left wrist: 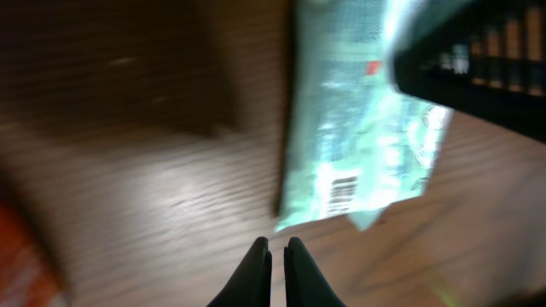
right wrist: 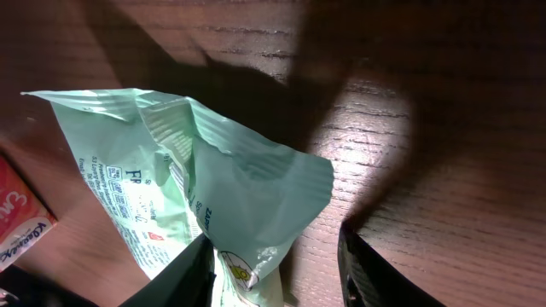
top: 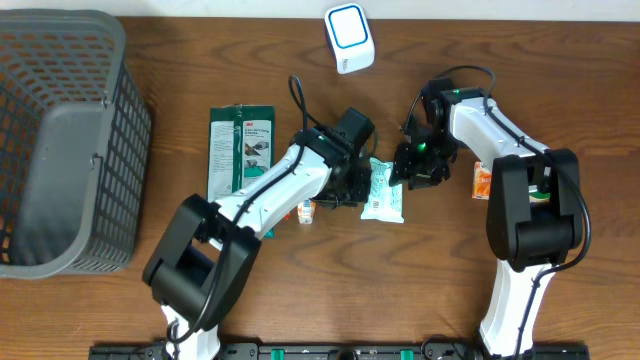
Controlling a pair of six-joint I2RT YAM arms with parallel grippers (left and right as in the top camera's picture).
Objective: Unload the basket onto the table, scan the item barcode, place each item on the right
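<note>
Tabletop (top: 200, 60) of dark wood, left claw (left wrist: 275, 244) closed empty, right claw (right wrist: 275, 240) apart, seemingly loose around mint packet (right wrist: 171, 170).

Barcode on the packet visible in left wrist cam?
Yes, a barcode shows on the packet near its lower edge, facing the camera, though the picture is blurred.

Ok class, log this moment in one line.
left fingers shut beside green packet | right fingers open astride it | barcode visible | scanner untouched
</note>
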